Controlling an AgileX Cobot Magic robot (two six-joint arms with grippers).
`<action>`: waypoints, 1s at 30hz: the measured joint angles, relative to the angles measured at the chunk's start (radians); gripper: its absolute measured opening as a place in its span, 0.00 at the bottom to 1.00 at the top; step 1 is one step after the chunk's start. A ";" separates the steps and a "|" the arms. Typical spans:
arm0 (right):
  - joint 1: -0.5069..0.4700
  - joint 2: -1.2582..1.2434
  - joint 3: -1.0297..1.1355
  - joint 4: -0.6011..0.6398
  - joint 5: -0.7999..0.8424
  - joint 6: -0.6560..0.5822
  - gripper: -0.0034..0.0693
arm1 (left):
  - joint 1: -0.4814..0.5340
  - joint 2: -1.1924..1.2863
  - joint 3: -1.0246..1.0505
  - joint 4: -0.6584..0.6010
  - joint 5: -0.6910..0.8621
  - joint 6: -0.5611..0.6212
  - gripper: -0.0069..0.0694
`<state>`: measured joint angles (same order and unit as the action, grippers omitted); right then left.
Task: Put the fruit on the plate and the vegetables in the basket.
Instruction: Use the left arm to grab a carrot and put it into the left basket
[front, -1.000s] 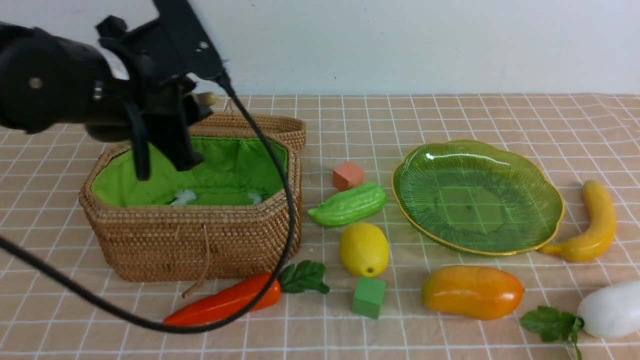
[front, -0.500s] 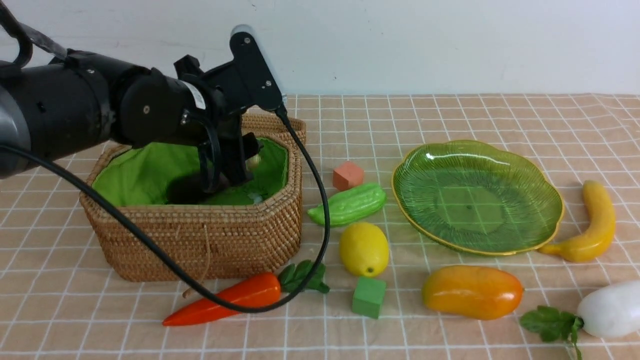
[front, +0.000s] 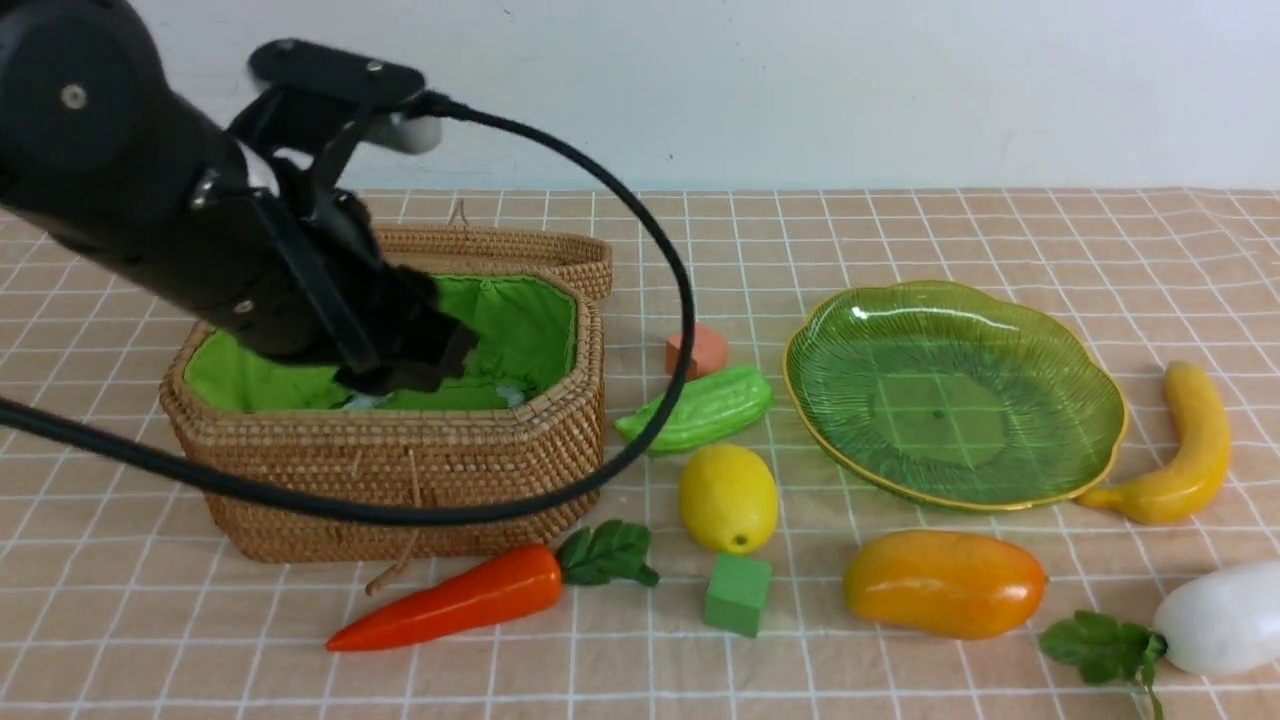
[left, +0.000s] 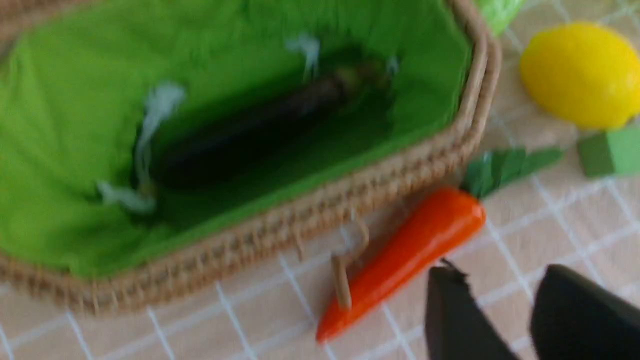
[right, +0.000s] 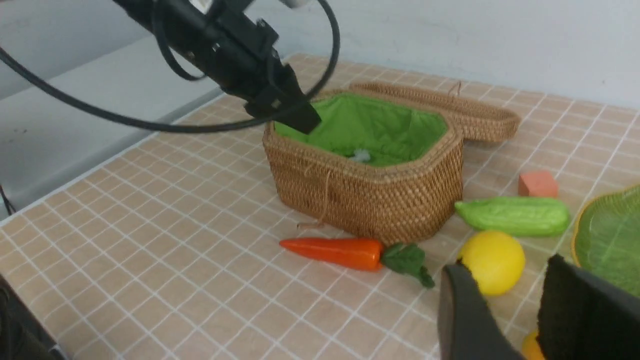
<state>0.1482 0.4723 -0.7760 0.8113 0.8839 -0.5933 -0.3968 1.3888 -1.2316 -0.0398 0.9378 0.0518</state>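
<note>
Over basket (front: 400, 480) by the left edge of the table (front: 100, 640) with left gripper (left: 520, 325), fingers parted, empty; inside, seemingly eggplant (left: 250, 135), blurred. Right gripper (right: 520, 310) away from the basket, also parted and empty.

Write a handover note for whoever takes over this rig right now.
Left gripper: open, empty, over the basket. Right gripper: open, empty.
Done: eggplant lies in the basket.
To do: carrot, gourd and radish lie on the cloth and go in the basket. Lemon, mango and banana lie near the empty plate and go on it.
</note>
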 joint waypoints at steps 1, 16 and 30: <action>0.000 0.000 0.000 -0.014 0.016 0.009 0.38 | -0.005 -0.010 0.027 0.000 0.025 0.022 0.22; 0.000 0.000 0.000 -0.118 0.105 0.046 0.38 | -0.068 -0.019 0.447 0.017 -0.292 0.381 0.52; 0.000 0.000 0.000 -0.067 0.164 0.046 0.38 | -0.068 0.214 0.451 0.192 -0.575 0.444 0.65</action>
<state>0.1482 0.4723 -0.7760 0.7441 1.0480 -0.5469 -0.4645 1.6030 -0.7807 0.1519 0.3631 0.4963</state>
